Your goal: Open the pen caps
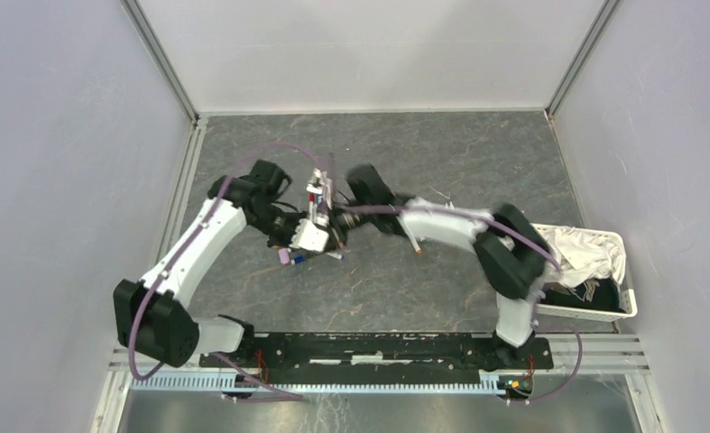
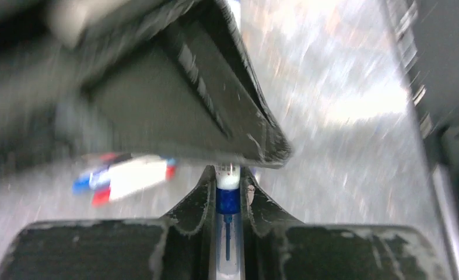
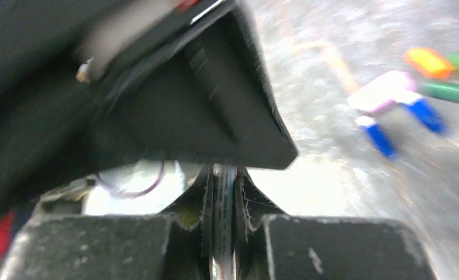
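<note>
Both grippers meet at mid-table. My left gripper (image 1: 319,230) (image 2: 228,175) is shut on a pen (image 2: 228,201) with a white barrel, a blue collar and a blue tip showing inside a clear sleeve between the jaws. My right gripper (image 1: 349,203) (image 3: 222,175) is shut on the printed white barrel of a pen (image 3: 223,195). Each wrist view shows the other gripper's black finger close above. Loose pens and caps lie on the table: a thick pink-lilac one (image 3: 384,90), blue ends (image 3: 425,114), orange (image 3: 428,61) and green (image 3: 448,90). Both wrist views are blurred.
A white basket (image 1: 629,298) with a crumpled cloth stands at the right edge. A loose pen (image 1: 414,242) lies under the right arm. A few red and blue ended pens (image 2: 125,175) lie left of the left gripper in its wrist view. White walls enclose the marbled table.
</note>
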